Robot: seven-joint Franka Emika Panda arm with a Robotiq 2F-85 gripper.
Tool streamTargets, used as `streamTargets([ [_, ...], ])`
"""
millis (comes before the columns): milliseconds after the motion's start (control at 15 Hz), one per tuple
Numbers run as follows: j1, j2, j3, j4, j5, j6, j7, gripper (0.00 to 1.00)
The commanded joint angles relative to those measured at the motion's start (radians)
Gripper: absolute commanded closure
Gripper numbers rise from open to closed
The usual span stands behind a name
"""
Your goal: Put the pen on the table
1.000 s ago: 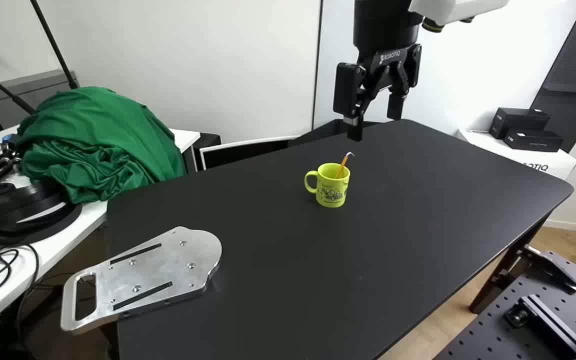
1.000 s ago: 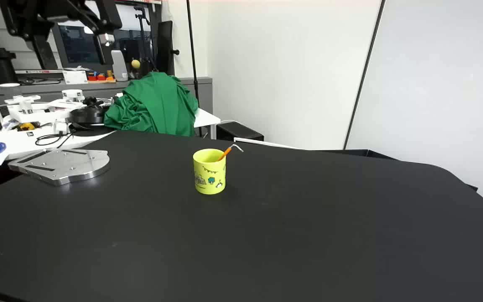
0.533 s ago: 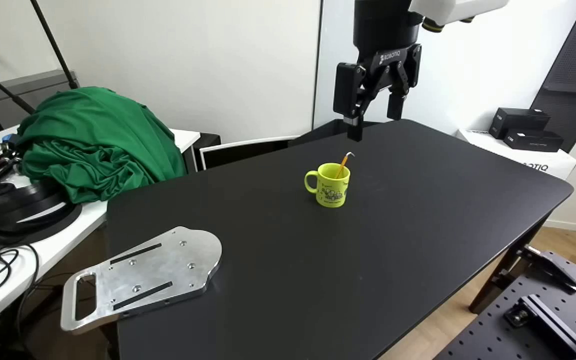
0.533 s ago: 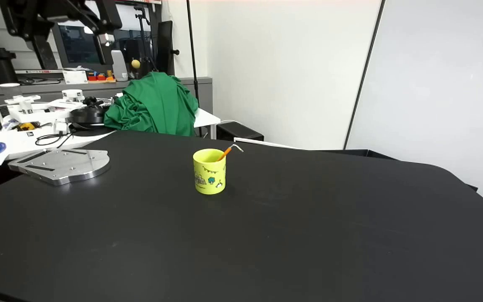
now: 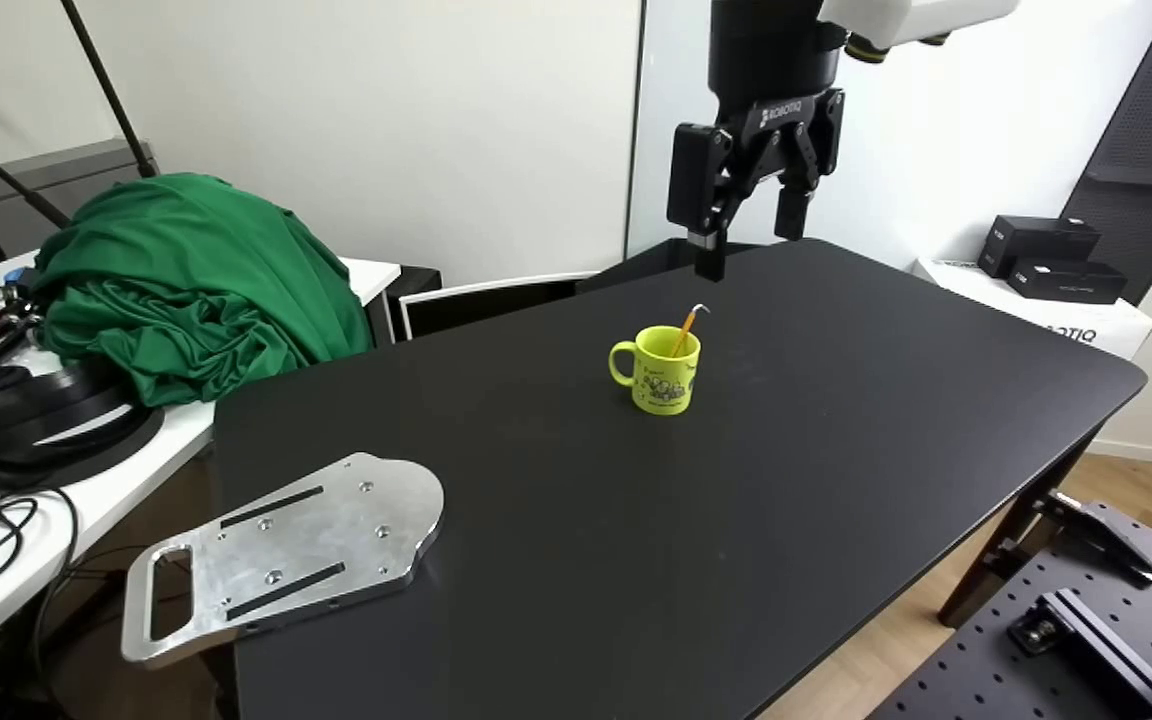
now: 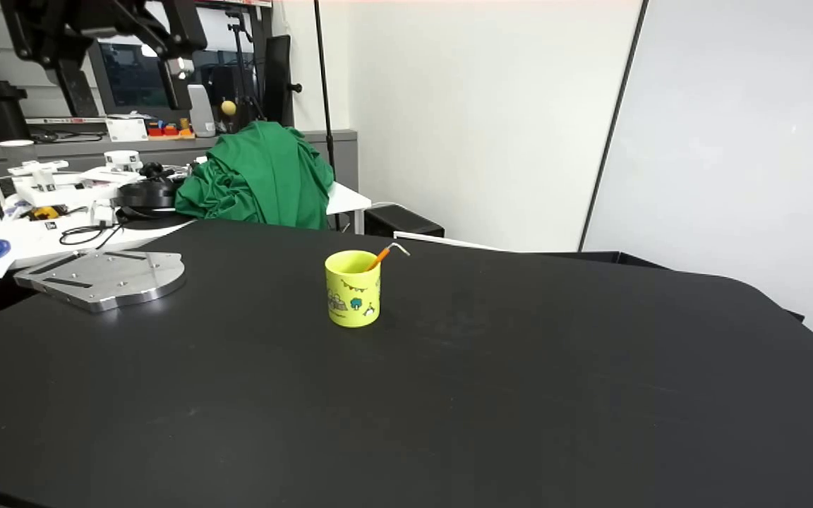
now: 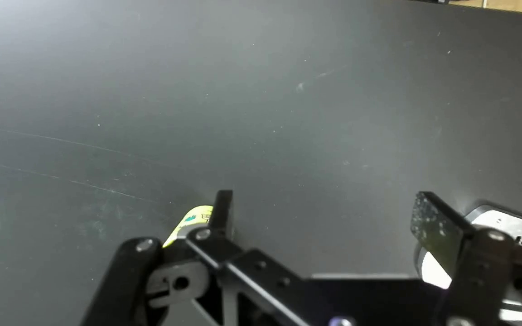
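Observation:
The pen (image 5: pixel 683 334) is a thin orange stick with a pale bent tip. It leans inside a yellow-green mug (image 5: pixel 664 385), its upper end above the rim and its lower part hidden. The pen (image 6: pixel 379 258) and mug (image 6: pixel 352 296) show in both exterior views. The mug stands upright on the black table (image 5: pixel 536 560). My gripper (image 5: pixel 751 240) is open and empty, high above the table and apart from the mug. In the wrist view the gripper (image 7: pixel 322 203) has its fingers wide apart. The mug (image 7: pixel 196 212) shows partly behind a finger there; the pen is hidden.
A silver metal plate (image 5: pixel 306 550) with a handle slot lies at one table corner, also partly visible in the wrist view (image 7: pixel 505 222). A green cloth (image 5: pixel 186 280) is heaped on a cluttered white desk beside the table. A perforated dark board (image 5: pixel 1066 620) stands near another edge.

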Motion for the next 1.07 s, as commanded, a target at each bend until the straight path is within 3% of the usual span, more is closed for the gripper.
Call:
streamTargets([
  [0, 0.007, 0.017, -0.079, 0.027, 0.064, 0.016, -0.043, 0.0],
  [467, -0.023, 0.078, -0.203, 0.057, 0.146, 0.075, -0.154, 0.0],
  [1000, -0.08, 0.361, -0.294, 0.284, 0.192, 0.151, -0.24, 0.0],
])
